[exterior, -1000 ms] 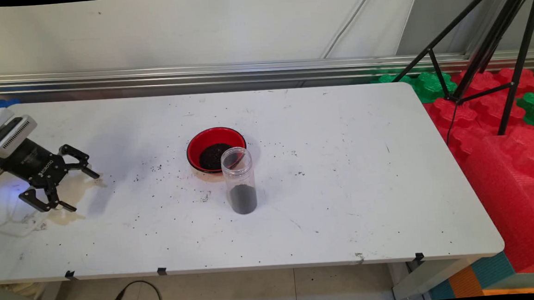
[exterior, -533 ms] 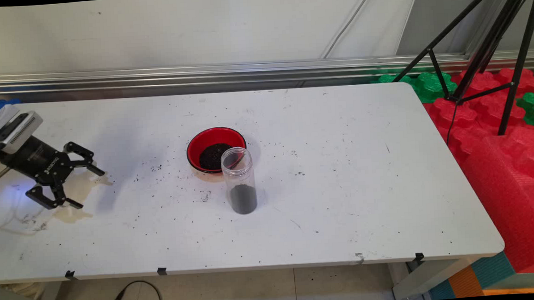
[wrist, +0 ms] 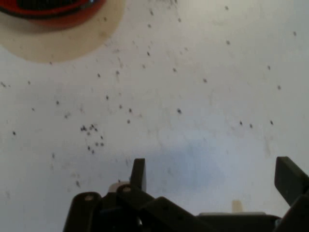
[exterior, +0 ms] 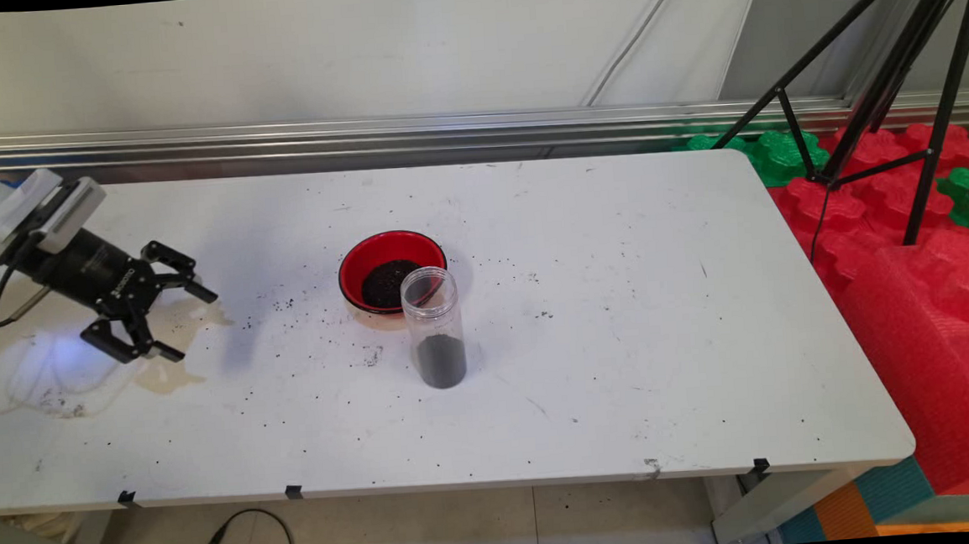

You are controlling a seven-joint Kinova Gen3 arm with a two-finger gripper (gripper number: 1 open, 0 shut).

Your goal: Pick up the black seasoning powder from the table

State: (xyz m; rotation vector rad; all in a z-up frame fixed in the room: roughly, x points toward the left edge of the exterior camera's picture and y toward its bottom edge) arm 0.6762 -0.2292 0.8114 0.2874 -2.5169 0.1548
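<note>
One jar (exterior: 434,325) upright | bowl (exterior: 390,270) touching behind | fingers (exterior: 171,352) apart, empty

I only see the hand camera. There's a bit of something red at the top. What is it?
Observer: It's a red bowl with dark grains heaped inside.
Operator: Is anything next to it?
Observer: Yes, a clear jar stands upright right in front of the bowl. It has no lid and a dark layer at its bottom.
Operator: Is my gripper close to them?
Observer: No. The gripper hangs open over the left part of the table, well apart from both, near a yellowish stain.
</note>
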